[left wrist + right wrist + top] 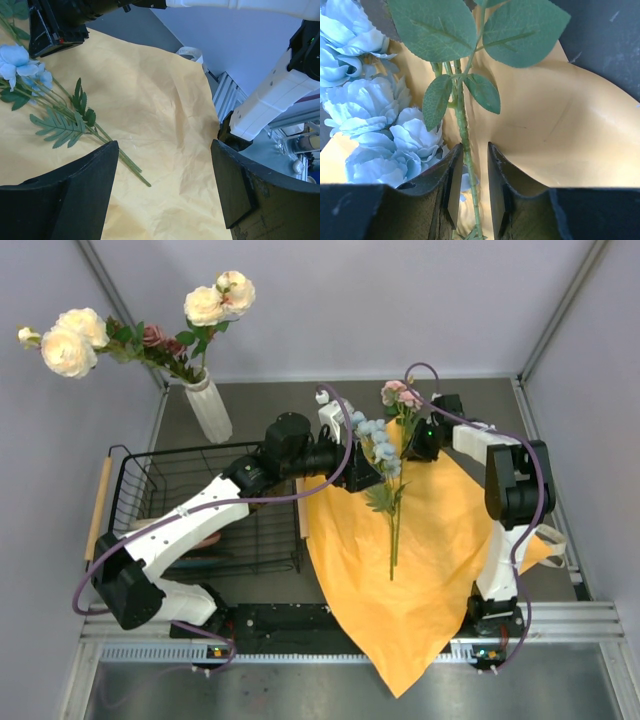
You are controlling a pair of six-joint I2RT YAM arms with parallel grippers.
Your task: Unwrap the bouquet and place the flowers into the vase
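Already, cream roses [70, 345] stand in the vase [210, 410] at upper left. At centre the left gripper [164, 146] hangs wide apart over the unfolded paper [440, 540], where a blue cluster [378, 445] and a pink rose [400, 393] lie, yet to be moved. The right gripper [474, 148] narrowly straddles the rose's stem [464, 127]; whether it is pinching is unclear.

Orange wrap [430, 570] open, spread flat centre-right; flowers [385, 455] (pink rose, blue cluster) lying on it; white ribbed vase [210, 408] standing back-left w/ cream + mauve roses [75, 340]

loose stems [392, 525] on orange paper [440, 540], roses [70, 340] in white vase [210, 408]
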